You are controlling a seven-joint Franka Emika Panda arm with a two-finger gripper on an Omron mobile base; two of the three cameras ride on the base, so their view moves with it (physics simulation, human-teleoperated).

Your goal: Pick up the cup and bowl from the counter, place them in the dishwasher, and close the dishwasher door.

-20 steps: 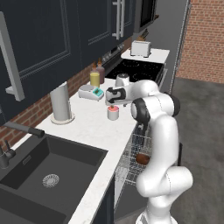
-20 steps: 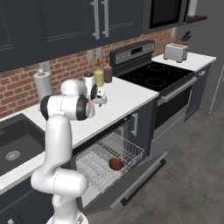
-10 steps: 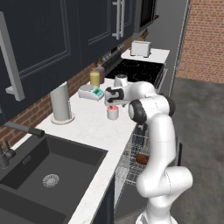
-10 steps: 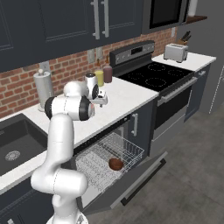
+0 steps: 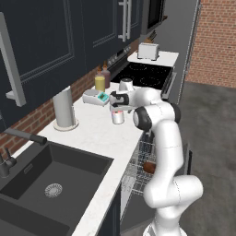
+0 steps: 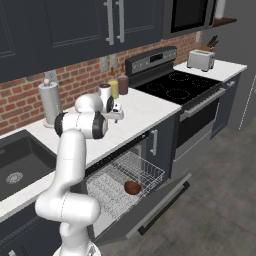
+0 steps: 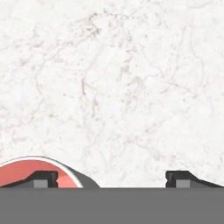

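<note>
Cup (image 5: 118,117) stands upright on the tabletop (image 5: 92,133), directly under the tool (image 5: 117,102), whose jaws are spread wide and empty. It looks small, rigid and light, probably smooth-walled; gripping across the straight sides below the red rim seems safest.

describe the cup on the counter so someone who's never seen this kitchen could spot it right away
Find the long white counter between the sink and the black stove. Near its front edge, above the open dishwasher, stands the cup. It is squat, light grey with a red-pink top, shorter than the yellow jar by the wall.
</note>
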